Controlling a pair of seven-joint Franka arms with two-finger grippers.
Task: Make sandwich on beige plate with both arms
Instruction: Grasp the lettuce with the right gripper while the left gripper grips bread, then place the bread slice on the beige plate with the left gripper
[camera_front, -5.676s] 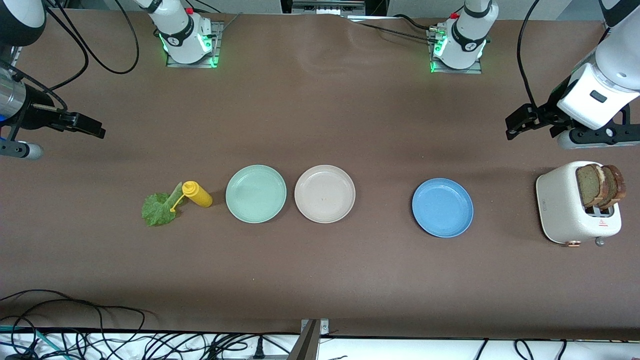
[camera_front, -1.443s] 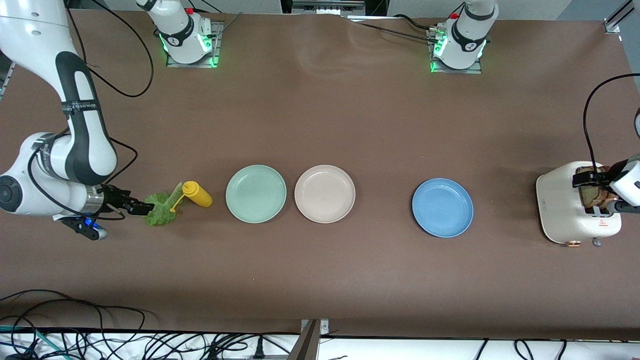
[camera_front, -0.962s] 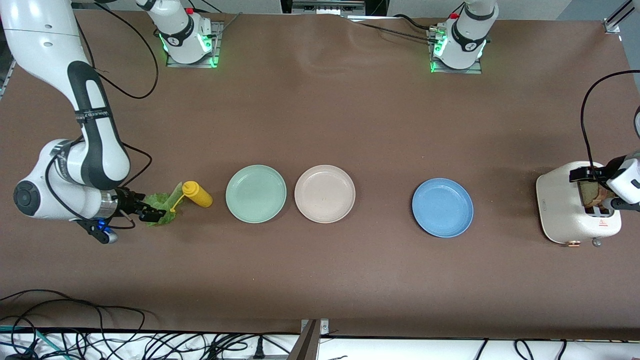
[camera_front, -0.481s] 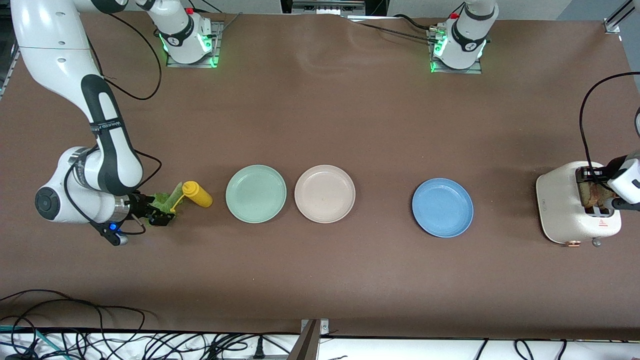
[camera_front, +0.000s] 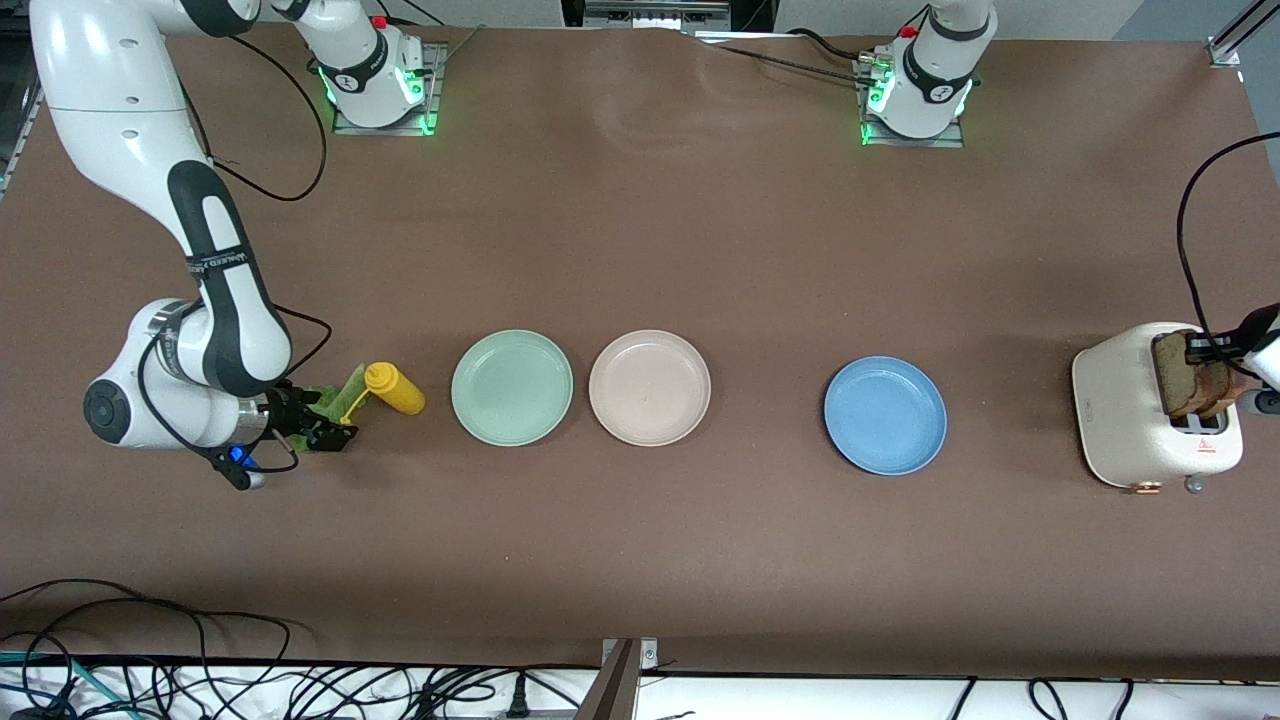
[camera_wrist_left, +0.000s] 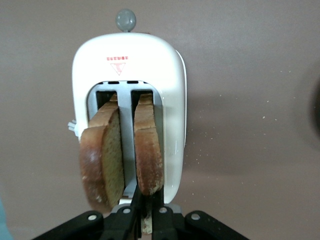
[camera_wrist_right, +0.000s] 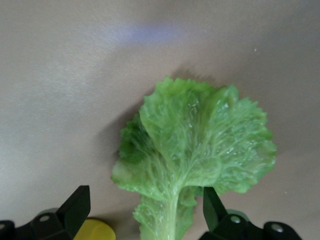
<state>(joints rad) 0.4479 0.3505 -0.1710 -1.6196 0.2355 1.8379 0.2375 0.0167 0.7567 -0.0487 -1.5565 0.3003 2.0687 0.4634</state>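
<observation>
Brown table (camera_front: 640, 250), wide, matte; robot bases along the upper edge of the frame, cables along the bottom.

White toaster (camera_front: 1140, 415), right edge of the front view: two toast slices (camera_front: 1185, 375) upright in its slots. The left gripper (camera_front: 1215, 350) is clamped tight on the top edge of one slice (camera_wrist_left: 148, 150); the slice's long axis runs straight up out of the slot, so the lift looks vertical.

Beige plate (camera_front: 649, 387), centre frame, bare: no sandwich built yet. Mint-green plate (camera_front: 511, 387) just beside it; blue plate (camera_front: 885, 415) toward the toaster.

Lettuce leaf (camera_wrist_right: 195, 150), flat at left of frame. The right gripper (camera_front: 325, 432) is spread wide, one finger (camera_wrist_right: 75, 207) on either side of the stem, nothing held.

Yellow bottle (camera_front: 395, 388), lying beside the leaf.
</observation>
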